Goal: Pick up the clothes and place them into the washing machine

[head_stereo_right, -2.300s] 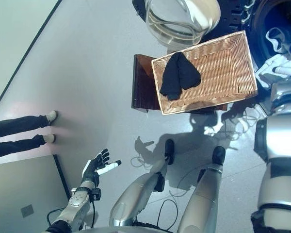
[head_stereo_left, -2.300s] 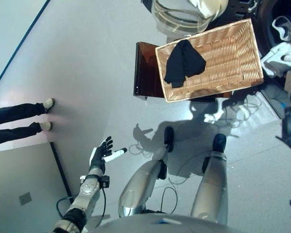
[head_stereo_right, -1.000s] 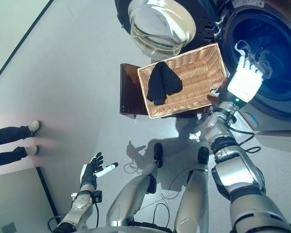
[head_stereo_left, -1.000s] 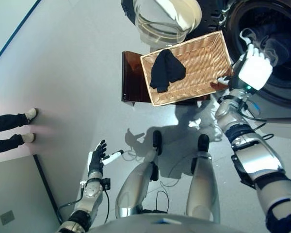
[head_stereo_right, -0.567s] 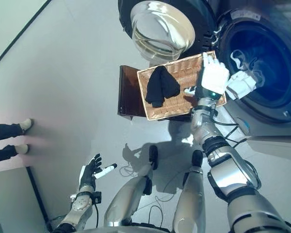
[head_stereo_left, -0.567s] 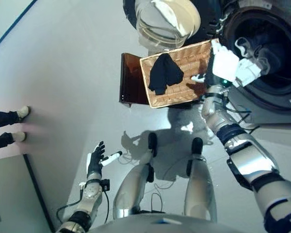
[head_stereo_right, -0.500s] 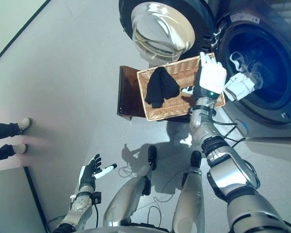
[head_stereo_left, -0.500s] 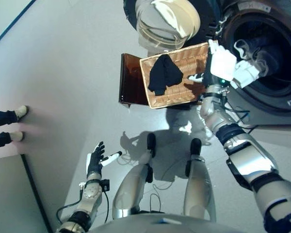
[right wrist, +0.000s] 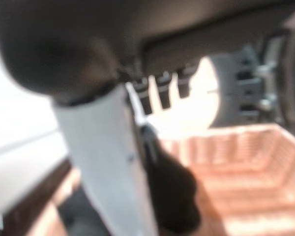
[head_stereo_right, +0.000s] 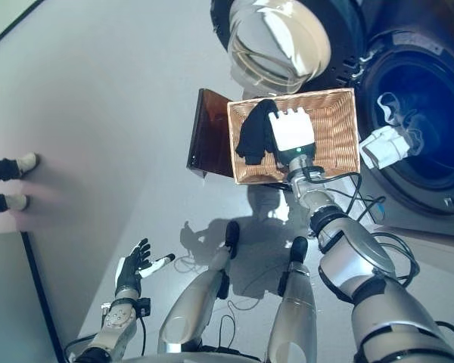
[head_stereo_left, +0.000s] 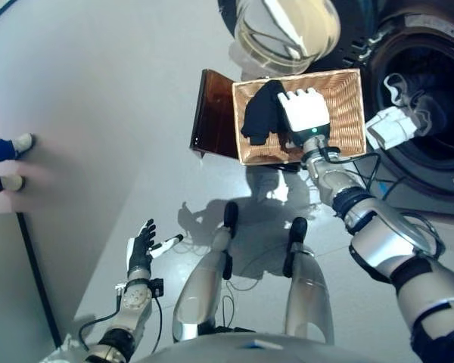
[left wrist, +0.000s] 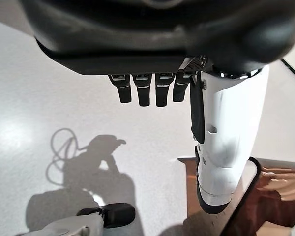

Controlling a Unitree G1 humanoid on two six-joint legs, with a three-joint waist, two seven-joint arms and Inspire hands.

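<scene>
A black garment lies bunched at the left end of a wicker basket. My right hand hovers over the basket's middle, right beside the garment, fingers straight and open, holding nothing. In the right wrist view the black garment shows just past the white-covered thumb, with the basket's weave behind it. The washing machine's drum gapes open to the right of the basket. A white piece of cloth hangs at the drum's rim. My left hand is low at my left side, open and empty.
The basket rests on a dark brown stool. The machine's round glass door stands swung open behind the basket. A person's shoes show at the far left on the grey floor.
My right hand has swung left from the drum's opening to over the basket, beside the black garment. The camera has shifted too. The left hand stays put.
</scene>
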